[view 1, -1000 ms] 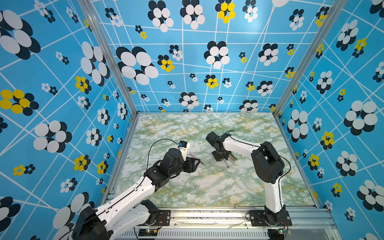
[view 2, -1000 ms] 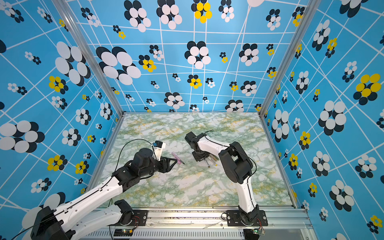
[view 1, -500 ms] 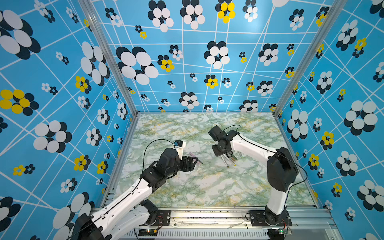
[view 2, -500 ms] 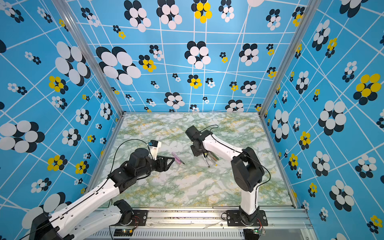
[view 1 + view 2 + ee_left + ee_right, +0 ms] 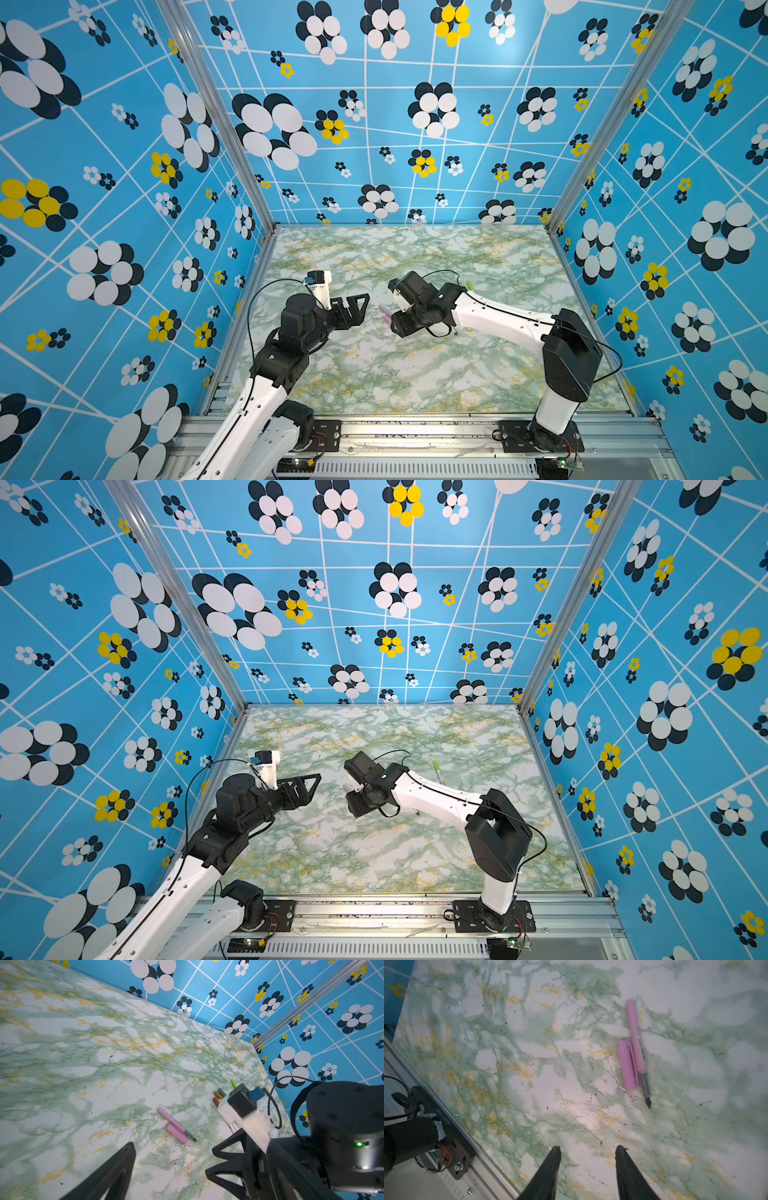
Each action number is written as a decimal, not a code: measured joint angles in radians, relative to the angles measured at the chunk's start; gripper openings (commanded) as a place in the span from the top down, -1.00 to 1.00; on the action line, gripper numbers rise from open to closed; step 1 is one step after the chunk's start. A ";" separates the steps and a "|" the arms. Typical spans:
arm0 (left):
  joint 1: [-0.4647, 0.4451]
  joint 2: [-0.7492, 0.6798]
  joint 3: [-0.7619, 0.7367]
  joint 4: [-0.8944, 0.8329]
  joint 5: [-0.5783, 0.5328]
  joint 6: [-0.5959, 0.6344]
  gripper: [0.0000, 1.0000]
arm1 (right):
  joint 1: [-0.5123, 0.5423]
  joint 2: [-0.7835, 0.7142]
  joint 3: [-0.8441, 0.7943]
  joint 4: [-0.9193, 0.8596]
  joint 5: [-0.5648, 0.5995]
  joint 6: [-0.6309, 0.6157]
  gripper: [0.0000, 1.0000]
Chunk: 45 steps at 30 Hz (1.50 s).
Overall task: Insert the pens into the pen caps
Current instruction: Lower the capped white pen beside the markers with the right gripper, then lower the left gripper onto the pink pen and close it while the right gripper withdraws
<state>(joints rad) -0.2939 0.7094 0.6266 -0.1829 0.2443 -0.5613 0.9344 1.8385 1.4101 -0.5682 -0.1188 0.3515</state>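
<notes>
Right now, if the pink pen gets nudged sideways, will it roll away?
Probably: the pink pen has a smooth round barrel lying flat on the marble table. The pink cap lying right alongside would likely block it on that side. It looks stiff and light, and its bare nib might smear.

My pink pen [image 5: 636,1039] has a clear grey neck and a black tip; the pink cap [image 5: 627,1066] matches it. The table [image 5: 529,1053] is white marble veined green and yellow. The walls [image 5: 124,166] are blue with white lines and black, white and yellow flowers. My left arm [image 5: 257,399] and right arm [image 5: 498,320] are white with black joints.
</notes>
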 measured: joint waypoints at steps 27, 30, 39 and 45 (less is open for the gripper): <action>-0.032 0.824 0.505 -0.352 -0.032 1.029 -0.47 | -0.219 -0.460 -0.332 -0.086 -0.102 0.103 0.06; -0.079 0.919 0.588 -0.399 -0.085 1.134 -0.44 | -0.264 -0.508 -0.384 -0.068 -0.141 0.124 0.06; -0.203 1.082 0.649 -0.470 -0.219 1.286 -0.34 | -0.325 -0.573 -0.470 -0.031 -0.200 0.154 0.06; -0.219 1.131 0.650 -0.468 -0.283 1.307 -0.29 | -0.338 -0.579 -0.488 -0.018 -0.209 0.159 0.06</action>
<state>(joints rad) -0.5133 1.8408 1.2770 -0.6506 -0.0383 0.7452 0.5964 1.2594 0.9222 -0.5861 -0.3283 0.5102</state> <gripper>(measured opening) 0.660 0.468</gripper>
